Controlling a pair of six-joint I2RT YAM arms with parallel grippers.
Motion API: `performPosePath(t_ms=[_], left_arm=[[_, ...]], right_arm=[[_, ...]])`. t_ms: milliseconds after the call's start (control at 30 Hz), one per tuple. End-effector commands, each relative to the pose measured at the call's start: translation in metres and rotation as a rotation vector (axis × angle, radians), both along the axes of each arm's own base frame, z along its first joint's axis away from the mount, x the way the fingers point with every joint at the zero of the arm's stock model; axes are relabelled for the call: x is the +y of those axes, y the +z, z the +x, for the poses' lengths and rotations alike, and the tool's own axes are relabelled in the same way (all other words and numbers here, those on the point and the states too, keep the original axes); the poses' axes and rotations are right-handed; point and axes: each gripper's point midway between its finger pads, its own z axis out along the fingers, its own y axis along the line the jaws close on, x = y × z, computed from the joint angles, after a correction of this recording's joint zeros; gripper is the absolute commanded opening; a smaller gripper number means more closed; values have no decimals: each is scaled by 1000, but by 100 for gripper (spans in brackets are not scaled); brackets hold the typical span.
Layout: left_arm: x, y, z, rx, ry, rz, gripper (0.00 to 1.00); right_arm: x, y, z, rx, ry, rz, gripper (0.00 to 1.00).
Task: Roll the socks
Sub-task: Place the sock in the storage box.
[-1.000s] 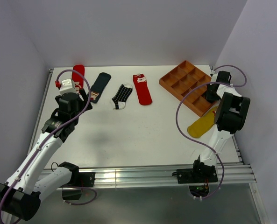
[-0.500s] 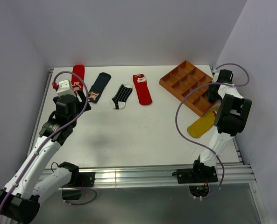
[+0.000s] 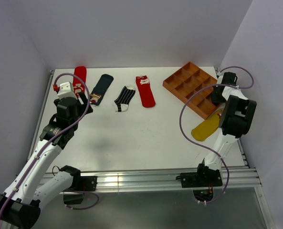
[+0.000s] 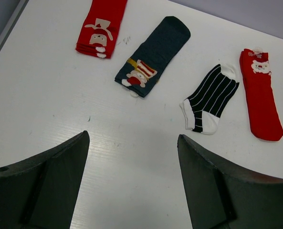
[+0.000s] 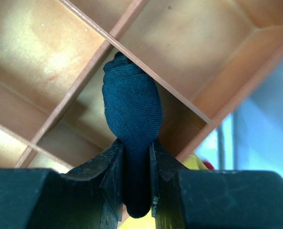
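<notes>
My right gripper [image 5: 134,148] is shut on a rolled plain navy sock [image 5: 131,109], whose end reaches down into a compartment of the brown divided tray [image 5: 36,47]. In the top view that gripper [image 3: 216,95] hangs over the tray's near right corner. A mustard yellow sock [image 3: 206,127] lies flat beside the tray. My left gripper [image 4: 131,138] stands open over bare table. Beyond it lie a red sock [image 4: 102,26], a navy sock with a patch [image 4: 153,55], a black-and-white striped sock [image 4: 210,98] and another red sock [image 4: 261,100], all flat.
The tray [image 3: 189,88] sits at the back right with several compartments. Grey walls close in the table at the back and on both sides. A metal rail [image 3: 146,179] runs along the near edge between the arm bases.
My left arm has barely moved. The right arm has barely moved, still gripping the navy sock over the tray.
</notes>
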Motion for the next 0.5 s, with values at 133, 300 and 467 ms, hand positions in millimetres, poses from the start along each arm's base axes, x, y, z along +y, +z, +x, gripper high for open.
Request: performPosePath(t_ms=[133, 300, 467], left_arm=[[1, 6, 2, -22, 2, -2, 79], [0, 7, 2, -25, -3, -6, 79], [1, 9, 1, -33, -3, -9, 80]], right_arm=[[-6, -18, 5, 51, -19, 29, 27], [-7, -29, -4, 107, -34, 30, 34], [-7, -15, -2, 70, -37, 29, 40]])
